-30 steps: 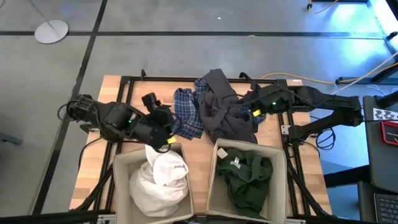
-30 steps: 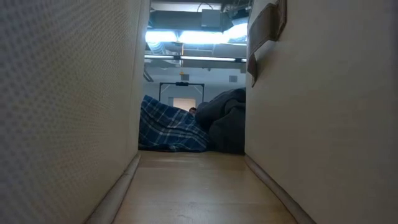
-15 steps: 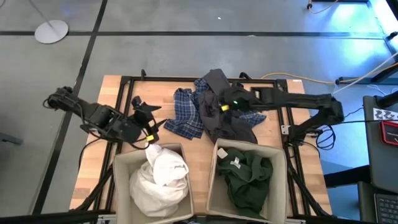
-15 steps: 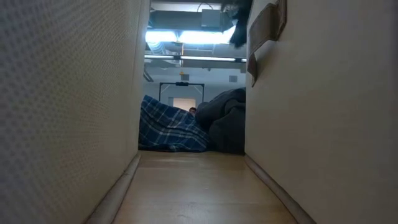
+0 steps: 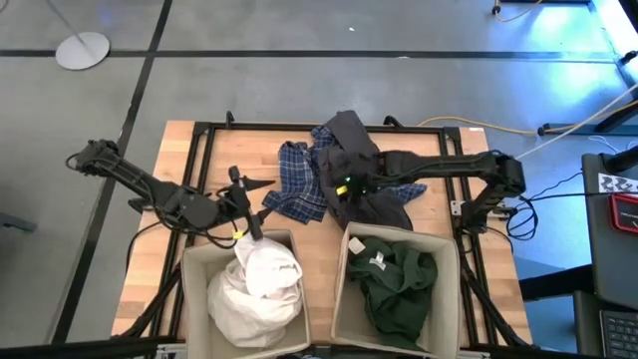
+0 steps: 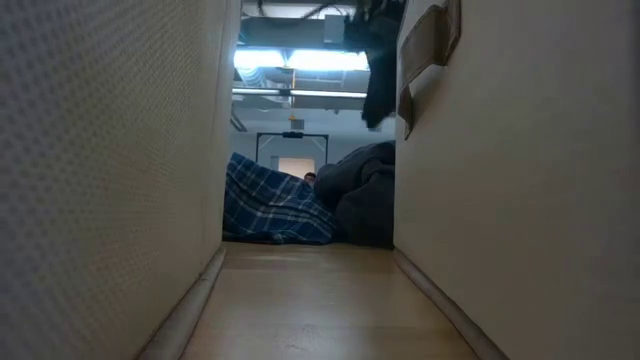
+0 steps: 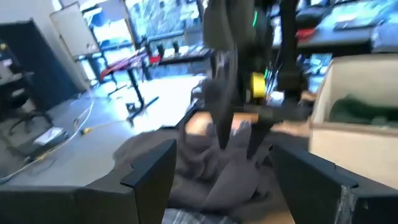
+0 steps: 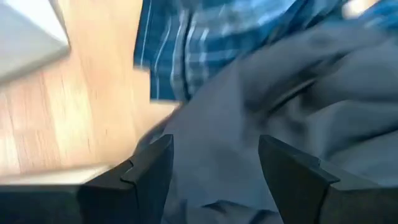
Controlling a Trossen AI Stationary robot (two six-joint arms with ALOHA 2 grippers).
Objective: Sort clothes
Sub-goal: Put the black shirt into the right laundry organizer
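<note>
In the high view, the right pincer (image 5: pixel 344 187) hangs at frame centre over the crumpled dark grey garment (image 5: pixel 361 170), fingers (image 8: pixel 149 169) spread with nothing between them. The blue-and-white plaid shirt (image 5: pixel 297 179) lies touching the grey one on its left, on the wooden tabletop (image 5: pixel 150 259). The left pincer (image 5: pixel 242 186), at centre left, stands partly open and empty. The white garment (image 5: pixel 256 289) fills the lower-left beige fabric box (image 5: pixel 195 274); the dark green garment (image 5: pixel 397 281) fills the lower-right beige box (image 5: pixel 446 279).
</note>
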